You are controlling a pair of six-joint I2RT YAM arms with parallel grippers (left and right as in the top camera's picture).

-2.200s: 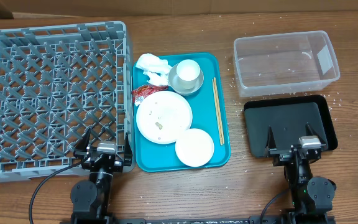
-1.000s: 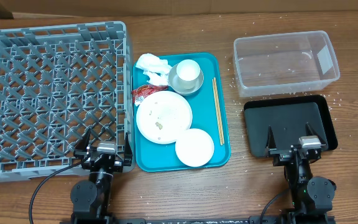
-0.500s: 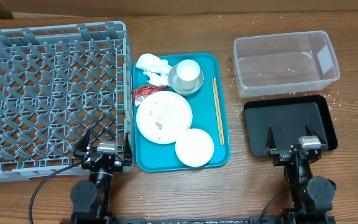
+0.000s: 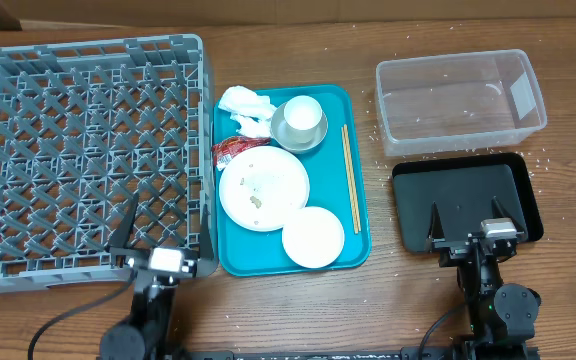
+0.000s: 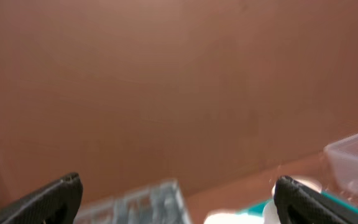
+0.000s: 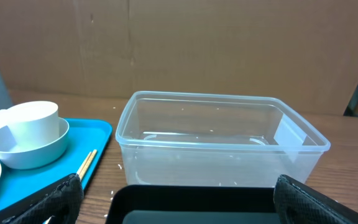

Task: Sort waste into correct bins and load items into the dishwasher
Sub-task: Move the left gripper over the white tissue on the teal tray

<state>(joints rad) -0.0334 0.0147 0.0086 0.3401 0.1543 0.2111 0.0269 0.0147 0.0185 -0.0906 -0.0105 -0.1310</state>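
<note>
Seen from overhead, the grey dish rack [image 4: 88, 45] stands at the left of the table, touching the teal tray [image 4: 326, 165] beside it. On that tray lie the crumpled tissue [image 4: 247, 110] and the red wrapper [image 4: 230, 150] at its far left. The white cup [image 4: 302, 113] sits inside the white bowl [image 4: 281, 132]. The large plate [image 4: 263, 188] carries a few rice scraps [image 4: 257, 200]. The small dish [image 4: 313, 237] lies nearest the arms, and the chopsticks [image 4: 349, 178] lie along the right side. At the right, the clear tub [image 4: 458, 57] stands beyond the black tray [image 4: 463, 190], with loose grains scattered around both. The left gripper [image 4: 158, 235] is over the rack's near edge; the right gripper [image 4: 466, 215] is over the black tray. Both have their jaws spread wide and hold nothing.

Left wrist view: blurred. The two fingertips show in the lower corners, far apart, with a brown wall filling most of the view. The rack, the teal tray and the tub appear faintly along the bottom.

Right wrist view: the fingertips sit wide apart with nothing between them. The black tray's rim lies just ahead and the empty tub behind it. The cup in the bowl and the chopsticks' tips are on the teal tray at the left.
</note>
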